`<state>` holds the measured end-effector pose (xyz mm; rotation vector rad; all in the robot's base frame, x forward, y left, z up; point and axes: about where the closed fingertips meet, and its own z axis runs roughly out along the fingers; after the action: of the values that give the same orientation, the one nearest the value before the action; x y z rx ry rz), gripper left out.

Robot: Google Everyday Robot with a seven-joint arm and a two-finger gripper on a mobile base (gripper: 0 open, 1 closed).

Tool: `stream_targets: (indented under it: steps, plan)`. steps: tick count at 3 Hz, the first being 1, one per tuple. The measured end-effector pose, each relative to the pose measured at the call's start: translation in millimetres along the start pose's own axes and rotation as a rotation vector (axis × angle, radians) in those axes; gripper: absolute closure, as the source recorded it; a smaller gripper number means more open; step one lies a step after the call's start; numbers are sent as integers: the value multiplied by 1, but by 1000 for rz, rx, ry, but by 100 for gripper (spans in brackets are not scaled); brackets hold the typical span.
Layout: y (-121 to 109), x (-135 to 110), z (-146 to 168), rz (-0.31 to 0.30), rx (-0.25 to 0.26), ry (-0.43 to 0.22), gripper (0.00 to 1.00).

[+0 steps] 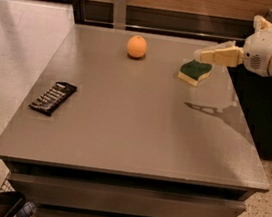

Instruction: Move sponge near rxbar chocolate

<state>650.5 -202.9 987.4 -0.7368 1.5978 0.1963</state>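
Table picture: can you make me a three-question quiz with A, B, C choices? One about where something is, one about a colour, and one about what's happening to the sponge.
1. Where is the rxbar chocolate?
A. near the left edge of the table
B. in the middle of the table
C. on the floor

2. What colour is the top of the sponge?
A. red
B. dark green
C. blue

3. The sponge is:
A. lying on the table
B. carried high in the air
C. sitting on the rxbar chocolate

Answers:
1 A: the rxbar chocolate lies flat by the left edge.
2 B: the top is dark green over pale yellow foam.
3 A: the sponge rests on the table at the far right, with the gripper right by it.
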Motion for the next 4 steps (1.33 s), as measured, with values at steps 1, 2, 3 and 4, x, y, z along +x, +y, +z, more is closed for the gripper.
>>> stream_targets:
  steps: [1, 2, 3, 4]
  plan:
    - [-3, 2, -1, -4, 8, 6, 0]
    - [0, 6, 4, 11, 4, 12, 0]
    - [10, 31, 25, 90, 6, 25, 0]
    - [18, 59, 44, 171, 27, 17, 0]
